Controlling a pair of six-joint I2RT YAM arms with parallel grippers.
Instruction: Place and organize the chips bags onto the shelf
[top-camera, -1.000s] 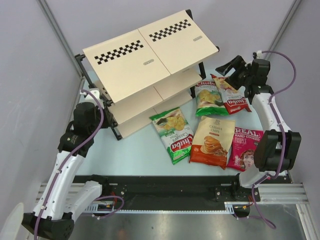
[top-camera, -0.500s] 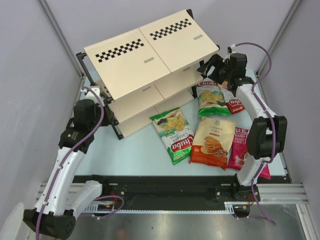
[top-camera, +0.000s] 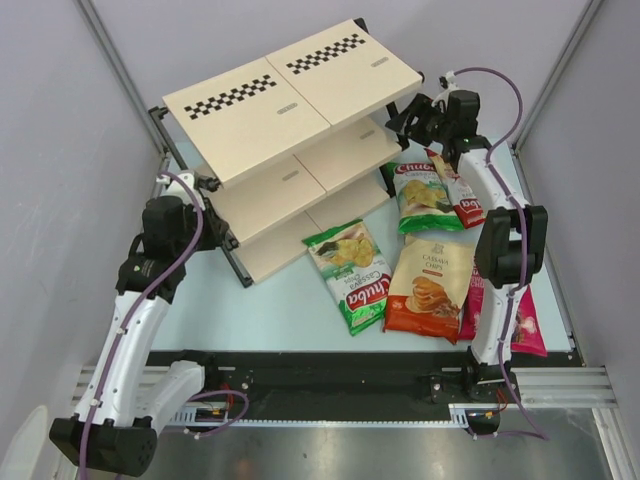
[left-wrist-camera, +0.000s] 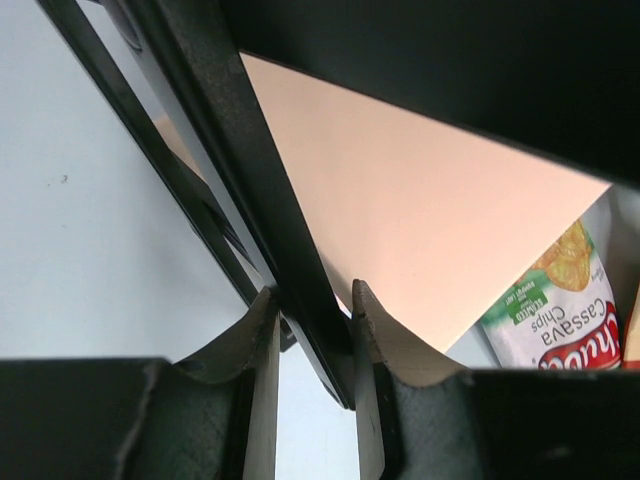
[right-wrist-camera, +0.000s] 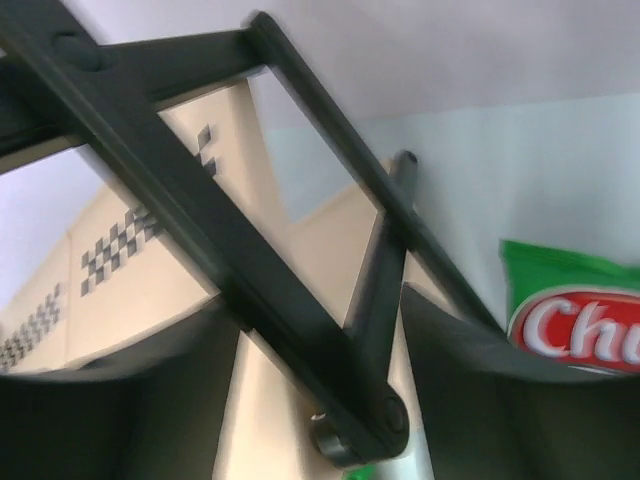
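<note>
In front of the shelf (top-camera: 290, 95), farthest from it and off toward its right end, the magenta bag (top-camera: 522, 328) lies flat on the pale table (top-camera: 270, 300), partly hidden behind the right arm. The orange cassava bag (top-camera: 430, 290) lies against its left edge, a little closer to the shelf. Left of that, the first green Chuba bag (top-camera: 352, 272) lies slantwise, its top end just short of the shelf's lowest board. Beside the shelf's right end lies the second green Chuba bag (top-camera: 424, 192), with the red-and-white bag (top-camera: 466, 203) overlapping its right edge. All five bags are on the table and none is on a board.

The shelf stands askew to the table's near edge, its three beige boards stepped one above the other, and checkered strips run along the top one.

At the shelf's left end, the left gripper (top-camera: 196, 190) reaches the black frame. In the left wrist view its fingers (left-wrist-camera: 262, 345) stand close together with a frame tube pinched between them.

At the shelf's far right end, the right gripper (top-camera: 408, 118) meets the frame. Its fingers (right-wrist-camera: 150, 400) are spread wide and straddle the crossing black tubes. The pictures do not show whether they press on them.
</note>
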